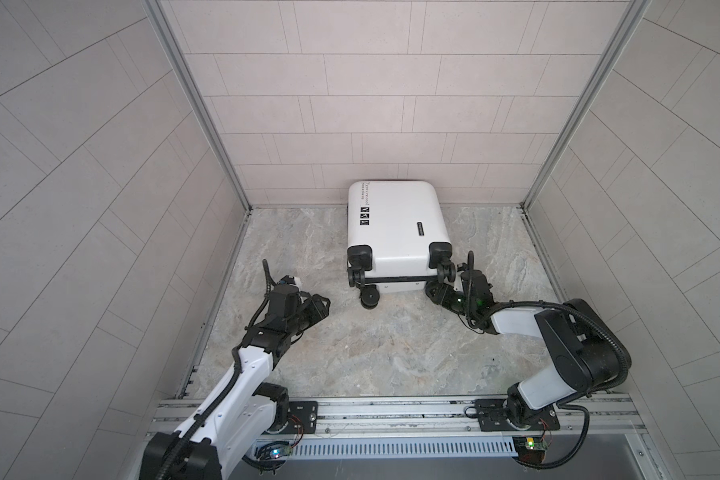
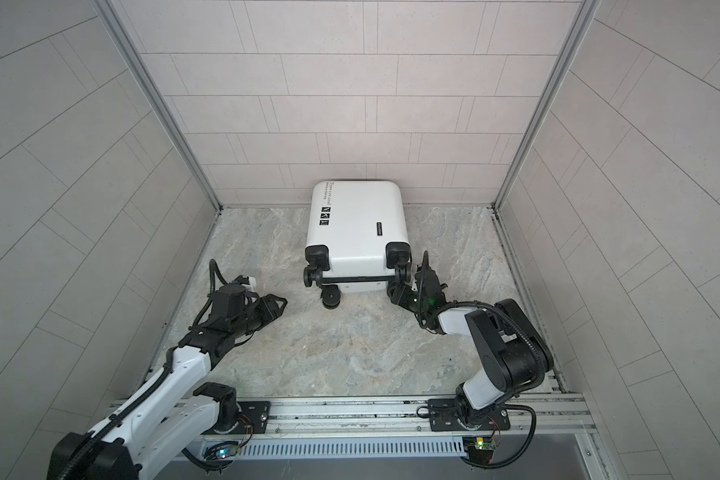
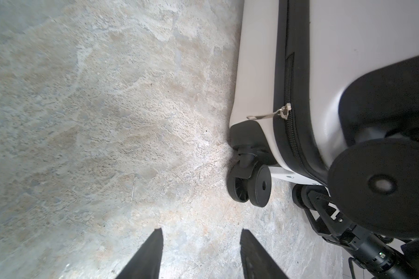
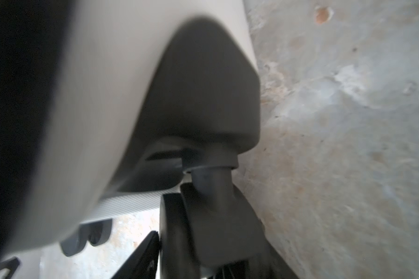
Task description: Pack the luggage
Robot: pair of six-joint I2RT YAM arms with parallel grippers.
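Lying closed and flat on the tabletop (image 1: 391,353) near the back wall, wheels toward the arms: the luggage (image 1: 395,216). Hanging from the zipper band near one corner, a zip pull (image 3: 266,115). Hovering low to the near left and well apart from the luggage, the left tool (image 1: 324,306), fingers (image 3: 148,256) spread with nothing between. Sitting low against the near right wheel (image 4: 172,229), the right tool (image 1: 435,293); cannot tell whether open or gripping.
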